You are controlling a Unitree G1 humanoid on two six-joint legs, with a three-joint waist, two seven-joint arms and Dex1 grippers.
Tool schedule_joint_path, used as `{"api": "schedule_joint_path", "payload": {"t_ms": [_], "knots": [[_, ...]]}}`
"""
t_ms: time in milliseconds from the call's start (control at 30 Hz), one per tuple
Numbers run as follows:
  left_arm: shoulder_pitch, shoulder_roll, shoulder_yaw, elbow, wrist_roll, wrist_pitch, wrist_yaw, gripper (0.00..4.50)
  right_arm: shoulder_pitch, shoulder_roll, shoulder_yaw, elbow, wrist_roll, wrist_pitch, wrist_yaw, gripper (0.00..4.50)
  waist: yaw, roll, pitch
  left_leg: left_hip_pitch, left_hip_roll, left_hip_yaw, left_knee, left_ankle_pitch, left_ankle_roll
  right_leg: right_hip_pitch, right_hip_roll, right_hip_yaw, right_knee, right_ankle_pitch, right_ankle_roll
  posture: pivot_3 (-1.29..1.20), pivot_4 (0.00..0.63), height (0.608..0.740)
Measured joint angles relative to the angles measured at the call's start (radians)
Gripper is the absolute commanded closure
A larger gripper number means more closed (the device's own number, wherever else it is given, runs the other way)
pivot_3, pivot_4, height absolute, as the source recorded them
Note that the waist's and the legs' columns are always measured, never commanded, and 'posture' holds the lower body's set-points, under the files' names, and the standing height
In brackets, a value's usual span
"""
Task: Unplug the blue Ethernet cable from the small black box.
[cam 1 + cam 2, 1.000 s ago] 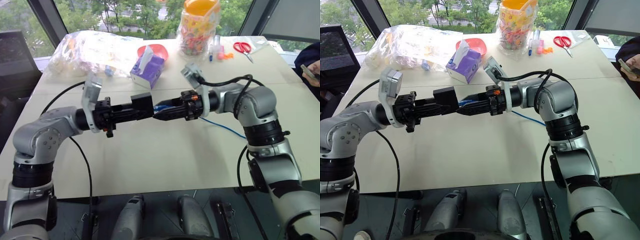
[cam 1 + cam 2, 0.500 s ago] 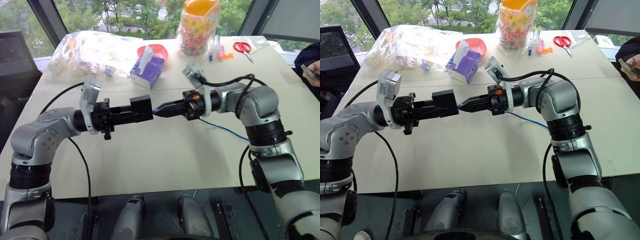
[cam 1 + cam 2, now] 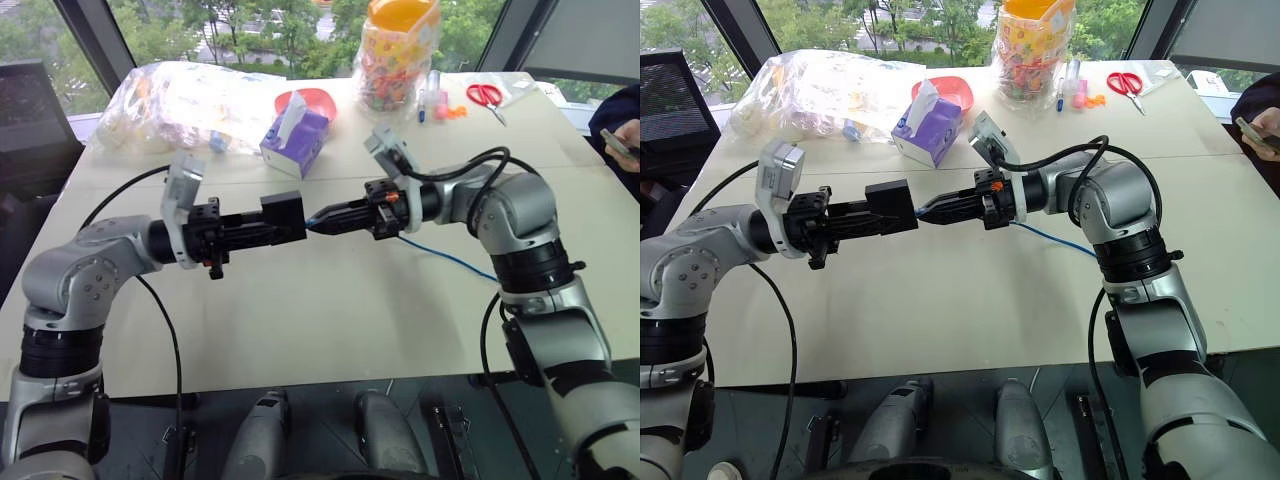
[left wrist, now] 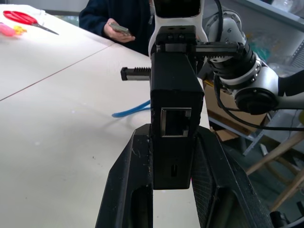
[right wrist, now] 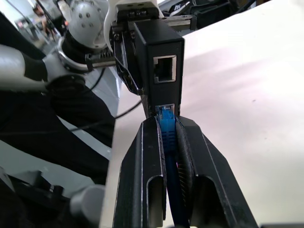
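Blue Ethernet cable (image 5: pixel 167 130) is pinched near its plug by the right gripper (image 3: pixel 322 219), jaws nearly closed on it; the rest trails down to the table (image 3: pixel 330 320). Small black box (image 3: pixel 283 219) is held in mid-air above the table, clamped in the left gripper (image 4: pixel 173 156). The plug tip sits right at the box's lower port; probably just out, though seating is hard to judge. To finish well: pull straight away along the port axis, keep the box steady, no twisting. A purple tissue box (image 3: pixel 296 140) sits behind.
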Motion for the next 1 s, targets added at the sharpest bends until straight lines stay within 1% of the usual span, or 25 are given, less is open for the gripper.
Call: {"api": "schedule_joint_path", "payload": {"t_ms": [33, 133, 200, 333, 400, 467, 500, 533, 567, 633, 700, 733, 767, 833, 933, 967, 1000], "knots": [[0.002, 0.003, 0.004, 0.001, -0.002, 0.007, 0.009, 4.01, 0.003, -0.004, 0.002, 0.015, -0.008, -0.027, 0.005, 4.47, 0.0, 0.0, 0.0, 0.0, 0.0, 0.0, 0.0, 0.0, 0.0, 0.0, 0.0, 0.0, 0.0, 0.0, 0.0, 0.0, 0.15, 0.728], [0.014, 0.021, 0.054, -0.001, -0.03, 0.014, 0.005, 4.01, 0.014, -0.065, -0.005, 0.113, -0.078, -0.076, -0.018, 4.47, 0.004, 0.0, 0.0, 0.0, 0.0, 0.0, 0.0, 0.0, 0.0, 0.0, 0.0, 0.0, 0.0, 0.0, 0.0, 0.0, 0.15, 0.728], [0.021, 0.033, 0.074, -0.002, -0.037, 0.014, 0.005, 4.01, 0.016, -0.069, -0.014, 0.178, -0.099, -0.103, -0.023, 4.47, 0.001, 0.0, 0.0, 0.0, 0.0, 0.0, 0.0, 0.0, 0.0, 0.0, 0.0, 0.0, 0.0, 0.0, 0.0, 0.0, 0.15, 0.728], [0.032, 0.036, 0.073, -0.011, -0.042, 0.012, -0.001, 4.01, 0.013, -0.069, -0.038, 0.268, -0.135, -0.153, -0.033, 4.47, -0.001, 0.0, 0.0, 0.0, 0.0, 0.001, 0.0, 0.0, 0.0, 0.0, 0.0, 0.0, 0.0, 0.0, 0.0, 0.0, 0.15, 0.728], [0.045, 0.042, 0.062, -0.011, -0.01, -0.017, -0.008, 4.01, 0.003, -0.064, -0.059, 0.34, -0.169, -0.214, -0.078, 4.47, -0.001, 0.0, 0.0, 0.0, 0.0, 0.001, 0.0, 0.0, 0.0, 0.0, 0.0, 0.0, 0.0, 0.0, 0.0, 0.0, 0.15, 0.728], [0.055, 0.032, 0.028, -0.008, 0.053, -0.076, -0.006, 4.01, -0.026, -0.038, -0.074, 0.456, -0.244, -0.337, -0.194, 4.47, 0.0, 0.0, 0.0, 0.001, 0.0, 0.001, 0.0, 0.0, 0.0, 0.001, 0.0, 0.0, 0.0, 0.0, -0.001, 0.0, 0.15, 0.728], [0.06, 0.014, 0.006, -0.003, 0.096, -0.12, -0.001, 4.01, -0.046, -0.013, -0.078, 0.533, -0.295, -0.418, -0.287, 4.47, 0.0, 0.0, 0.0, 0.001, 0.0, 0.001, 0.0, 0.0, 0.0, 0.001, 0.0, 0.0, 0.0, 0.0, -0.001, 0.0, 0.15, 0.728], [0.061, -0.004, -0.014, 0.002, 0.127, -0.151, 0.006, 4.01, -0.056, 0.0, -0.079, 0.582, -0.329, -0.466, -0.349, 4.47, 0.0, 0.0, 0.0, 0.001, 0.0, 0.001, 0.0, 0.0, 0.0, 0.001, 0.0, 0.0, 0.0, 0.0, -0.002, 0.0, 0.15, 0.728], [0.061, -0.046, -0.036, 0.02, 0.177, -0.21, 0.03, 4.01, -0.075, 0.023, -0.079, 0.664, -0.375, -0.529, -0.439, 4.47, 0.001, 0.0, 0.0, 0.002, 0.0, 0.001, 0.0, 0.0, 0.0, 0.002, 0.0, 0.0, 0.0, 0.0, -0.002, 0.0, 0.15, 0.728], [0.062, -0.093, -0.077, 0.061, 0.252, -0.29, 0.058, 4.01, -0.087, 0.049, -0.079, 0.758, -0.428, -0.605, -0.543, 4.47, 0.003, -0.001, 0.0, 0.001, 0.0, 0.001, 0.0, 0.0, 0.0, 0.001, 0.0, 0.0, 0.0, 0.0, -0.001, 0.0, 0.15, 0.728], [0.061, -0.146, -0.103, 0.111, 0.319, -0.369, 0.086, 4.01, -0.096, 0.069, -0.086, 0.849, -0.461, -0.666, -0.625, 3.61, 0.003, 0.0, 0.0, 0.0, -0.001, 0.001, 0.0, 0.0, 0.0, 0.001, 0.0, 0.001, -0.001, 0.001, -0.001, 0.0, 0.15, 0.728], [0.06, -0.171, -0.116, 0.132, 0.344, -0.402, 0.099, 4.01, -0.099, 0.075, -0.093, 0.882, -0.473, -0.685, -0.656, 3.27, 0.002, 0.0, 0.0, 0.0, -0.001, 0.001, 0.0, 0.0, 0.0, 0.001, 0.0, 0.001, -0.001, 0.001, -0.001, 0.0, 0.15, 0.728], [0.055, -0.203, -0.125, 0.162, 0.37, -0.442, 0.112, 4.01, -0.101, 0.08, -0.105, 0.911, -0.482, -0.704, -0.685, 2.79, 0.002, 0.0, 0.0, 0.0, -0.001, 0.001, 0.0, 0.0, 0.0, 0.001, 0.0, 0.001, 0.0, 0.001, -0.001, 0.0, 0.15, 0.728], [0.038, -0.243, -0.134, 0.211, 0.411, -0.498, 0.132, 4.01, -0.107, 0.087, -0.121, 0.942, -0.49, -0.728, -0.721, 1.83, 0.0, 0.0, 0.0, 0.0, -0.001, 0.001, 0.0, 0.0, 0.0, 0.0, 0.0, 0.001, 0.0, 0.001, 0.0, 0.0, 0.15, 0.728], [-0.015, -0.314, -0.145, 0.326, 0.479, -0.602, 0.174, 4.01, -0.113, 0.091, -0.148, 0.964, -0.502, -0.753, -0.773, 0.23, -0.001, 0.0, 0.0, 0.001, -0.001, 0.001, 0.0, 0.001, 0.0, 0.001, 0.0, 0.001, 0.001, 0.001, 0.0, 0.0, 0.15, 0.728], [-0.031, -0.336, -0.145, 0.363, 0.49, -0.627, 0.186, 4.01, -0.113, 0.091, -0.166, 0.965, -0.5, -0.754, -0.788, 0.04, -0.001, 0.0, 0.0, 0.001, -0.001, 0.001, 0.0, 0.001, 0.0, 0.001, 0.0, 0.001, 0.001, 0.001, 0.0, 0.0, 0.15, 0.728], [-0.053, -0.362, -0.146, 0.412, 0.508, -0.658, 0.199, 4.01, -0.113, 0.091, -0.196, 0.965, -0.486, -0.752, -0.803, 0.04, 0.0, 0.0, 0.0, 0.001, -0.001, 0.001, 0.001, 0.001, 0.0, 0.001, 0.0, 0.001, 0.001, 0.001, 0.0, 0.0, 0.15, 0.728]]}}
